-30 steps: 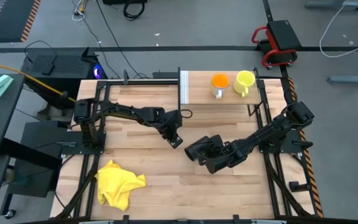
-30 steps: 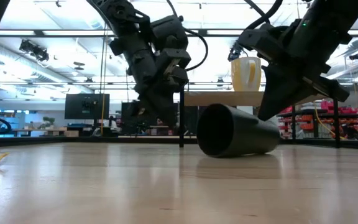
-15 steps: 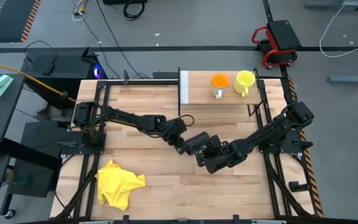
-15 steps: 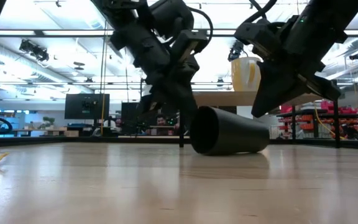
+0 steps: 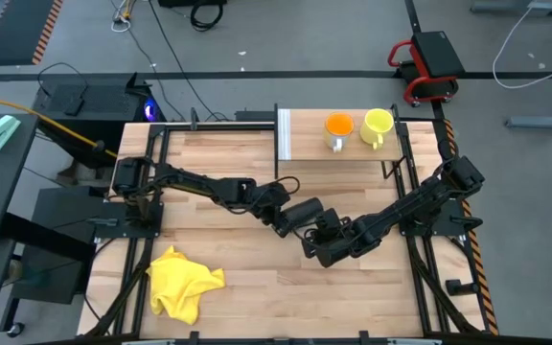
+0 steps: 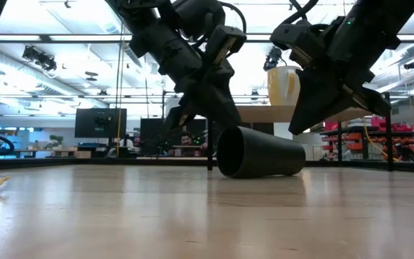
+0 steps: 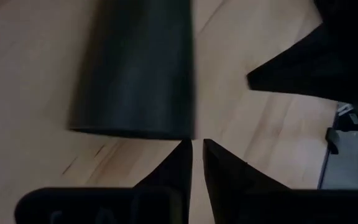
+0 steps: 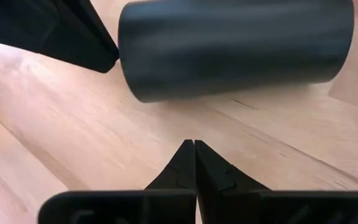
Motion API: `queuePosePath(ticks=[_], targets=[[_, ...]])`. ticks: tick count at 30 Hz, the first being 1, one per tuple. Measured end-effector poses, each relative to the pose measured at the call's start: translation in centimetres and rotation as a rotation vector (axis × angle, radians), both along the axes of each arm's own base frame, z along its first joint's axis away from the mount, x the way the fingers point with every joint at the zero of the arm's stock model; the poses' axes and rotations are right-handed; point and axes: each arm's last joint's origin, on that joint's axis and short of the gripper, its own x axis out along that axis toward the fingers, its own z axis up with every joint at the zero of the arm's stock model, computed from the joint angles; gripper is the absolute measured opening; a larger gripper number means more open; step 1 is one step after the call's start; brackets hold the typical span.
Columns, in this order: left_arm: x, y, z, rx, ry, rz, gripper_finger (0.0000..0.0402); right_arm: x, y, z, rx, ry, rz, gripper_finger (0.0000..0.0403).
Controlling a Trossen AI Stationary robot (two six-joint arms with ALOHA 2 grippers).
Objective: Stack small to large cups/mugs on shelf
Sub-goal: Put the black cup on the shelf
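The black cup lies on its side on the tabletop, its open mouth toward the table's left. My left gripper stands at the mouth end, fingers a narrow gap apart and slanting down. My right gripper is shut and hangs just near of the cup's wall, apart from it. The orange cup and the yellow-green mug stand upright on the shelf at the far edge. My left gripper has its fingertips right at the black cup's mouth rim, coming slanting down from the table's left. I cannot tell whether they touch the rim. Nothing sits between the two fingers.
A crumpled yellow cloth lies near the front left corner. The shelf's white strip lies flat on its top at its left end. Bare planks stretch along the near part of the table.
My left gripper has swung toward the table's right and come up against the black cup's mouth end, rolling its wrist as it went. The cup has shifted a little toward the far edge and turned on the table, staying on its side.
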Motion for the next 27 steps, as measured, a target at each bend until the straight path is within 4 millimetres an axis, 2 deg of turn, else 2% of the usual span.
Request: queuePosePath(ticks=[21, 27], targets=[[0.2, 1.6, 0.1, 0.042, -0.016, 0.123, 0.0053, -0.1, 0.0, 0.0, -0.024, 0.016, 0.024, 0.0000], [0.1, 1.9, 0.1, 0.048, -0.013, 0.149, 0.0057, -1.6, -0.2, 0.4, -0.088, 0.062, -0.047, 0.0000]])
